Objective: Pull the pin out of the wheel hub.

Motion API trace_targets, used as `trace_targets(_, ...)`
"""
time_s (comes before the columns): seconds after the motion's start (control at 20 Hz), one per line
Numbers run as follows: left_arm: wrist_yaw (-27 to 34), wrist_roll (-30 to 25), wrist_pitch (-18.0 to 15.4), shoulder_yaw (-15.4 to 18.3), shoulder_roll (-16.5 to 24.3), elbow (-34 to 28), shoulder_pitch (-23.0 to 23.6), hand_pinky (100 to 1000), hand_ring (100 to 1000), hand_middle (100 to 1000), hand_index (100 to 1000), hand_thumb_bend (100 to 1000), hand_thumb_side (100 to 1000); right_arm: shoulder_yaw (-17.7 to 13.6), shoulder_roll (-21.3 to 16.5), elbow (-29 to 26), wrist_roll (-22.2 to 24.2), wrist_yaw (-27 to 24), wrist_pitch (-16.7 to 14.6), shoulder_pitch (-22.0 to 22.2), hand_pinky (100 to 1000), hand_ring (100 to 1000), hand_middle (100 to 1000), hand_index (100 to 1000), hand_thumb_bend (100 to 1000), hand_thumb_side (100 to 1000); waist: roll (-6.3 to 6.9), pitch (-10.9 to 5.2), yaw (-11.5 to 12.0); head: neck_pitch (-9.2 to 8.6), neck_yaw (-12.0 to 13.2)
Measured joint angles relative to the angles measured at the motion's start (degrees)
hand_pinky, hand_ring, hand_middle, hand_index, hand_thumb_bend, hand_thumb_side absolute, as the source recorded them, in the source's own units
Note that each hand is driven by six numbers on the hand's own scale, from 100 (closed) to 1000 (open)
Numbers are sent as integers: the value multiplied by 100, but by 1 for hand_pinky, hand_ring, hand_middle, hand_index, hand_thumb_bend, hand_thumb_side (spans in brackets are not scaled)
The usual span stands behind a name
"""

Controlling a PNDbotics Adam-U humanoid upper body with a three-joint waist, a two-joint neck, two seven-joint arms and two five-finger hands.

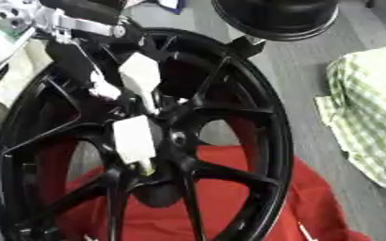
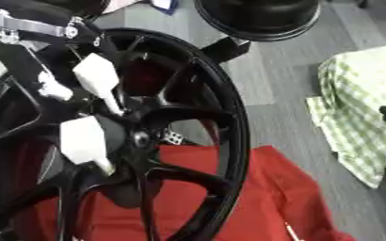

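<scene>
Now the left hand (image 1: 126, 101) reaches from the upper left to the centre of the black wheel (image 1: 262, 117), which stands on a red cloth (image 1: 229, 197), its white-tipped fingers (image 1: 135, 139) curled at the hub (image 1: 173, 136), pin not distinguishable.

No text, label, brand, number or sign can be read anywhere. The white pads on the left hand (image 1: 139, 108) over the wheel hub (image 1: 167, 136) are blank, and nothing is printed on the checked cloth (image 1: 365, 108).
</scene>
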Motion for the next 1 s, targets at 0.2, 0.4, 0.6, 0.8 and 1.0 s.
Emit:
trace_targets(0.2,-23,1,-1,48,0,37,0,908,873,812,883,346,442,16,1,0,3,-4,11,1,862,798,573,716,100,276,1,0,-16,-46,-37)
trace_targets(0.4,-109,1,-1,86,-1,58,0,896,861,803,869,322,440,30,3,0,10,-5,20,1,862,798,573,716,100,277,1,1,-24,-92,-57)
trace_targets(0.6,-76,1,-1,117,-5,52,-6,884,841,801,838,324,461,31,8,0,12,-5,24,1,862,798,572,715,100,279,1,6,-35,-125,-78)
trace_targets(0.8,60,13,-13,116,-6,-1,-14,880,825,807,821,320,426,31,40,0,20,-5,36,1,862,798,572,715,100,281,4,11,-44,-129,-78)
trace_targets(1.0,117,32,-32,111,-7,-16,-15,873,804,749,814,295,408,31,43,0,23,-5,40,-1,862,797,572,715,100,282,5,13,-53,-171,-78)
